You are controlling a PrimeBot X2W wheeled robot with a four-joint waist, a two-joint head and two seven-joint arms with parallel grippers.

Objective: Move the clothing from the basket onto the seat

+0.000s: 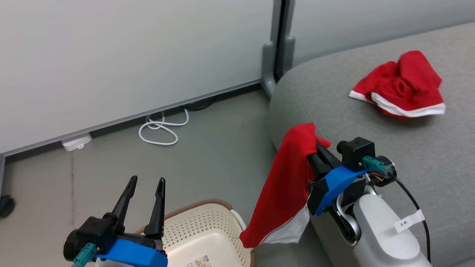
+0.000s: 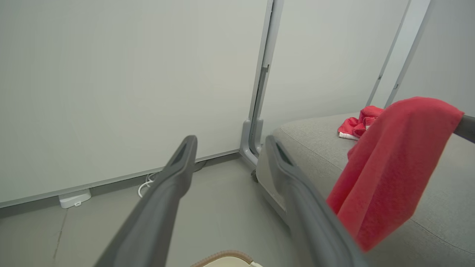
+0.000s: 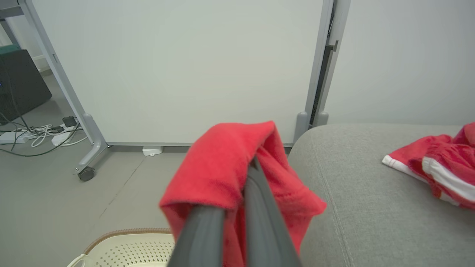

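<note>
- the soft bright red fabric garment with a white panel (image 1: pixel 285 185) hangs limp from the right gripper (image 1: pixel 316 145), which is pinched shut on a fold at its top; it looks light and floppy, so bunched cloth is the best hold.
- it dangles at the edge of the large grey fabric-upholstered sofa (image 1: pixel 334 92), its lower end near the cream-white perforated plastic basket (image 1: pixel 207 222).
- a 2nd red garment with white trim (image 1: pixel 402 87) lies crumpled on the sofa.
- the left gripper (image 1: pixel 147 180) hovers with fingers spread, holding nothing.
- around them: grey floor (image 1: pixel 207 148), pale wall panels (image 1: pixel 130 55), a looped white cable (image 1: pixel 163 128).

Sofa: grey fabric sofa (image 1: pixel 334 92), right, bears crumpled red white-trimmed garment (image 1: pixel 402 89), far.
Floor: grey floor (image 1: pixel 207 155), left, bears cream perforated basket (image 1: pixel 207 222), near.
</note>
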